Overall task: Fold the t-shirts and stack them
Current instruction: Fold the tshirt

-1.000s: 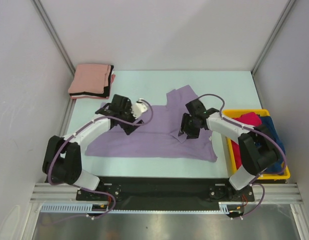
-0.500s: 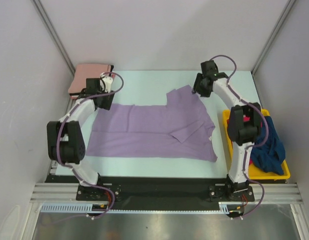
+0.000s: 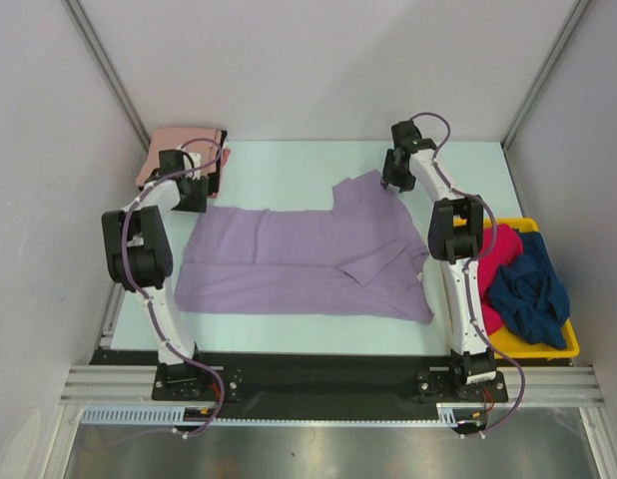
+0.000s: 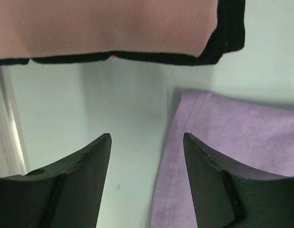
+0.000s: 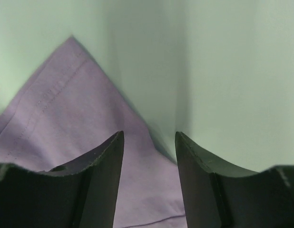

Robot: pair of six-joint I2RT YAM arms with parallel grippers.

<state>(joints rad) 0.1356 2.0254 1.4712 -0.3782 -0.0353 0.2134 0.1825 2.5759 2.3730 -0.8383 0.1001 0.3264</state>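
Observation:
The lavender t-shirt (image 3: pixel 308 259) lies spread on the table, partly folded at the right. My left gripper (image 3: pixel 196 195) is open over its far left corner (image 4: pixel 218 142), with the cloth edge between the jaws. My right gripper (image 3: pixel 396 180) is open over the far right sleeve corner (image 5: pixel 80 109). A folded stack with the salmon pink shirt (image 3: pixel 181 152) on top of a black one (image 4: pixel 223 33) sits at the far left corner. The red shirt (image 3: pixel 500 249) and the dark blue shirt (image 3: pixel 530 294) lie in the bin.
The yellow plastic bin (image 3: pixel 568 344) stands at the right edge of the table. Grey walls and metal posts close in the far side and both sides. Pale green table surface (image 3: pixel 299 165) shows beyond the lavender shirt.
Both arms swung from the shirt's middle out to its far corners. The left one went toward the pink stack, the right one to the far right sleeve. The shirt's left side now lies spread flat.

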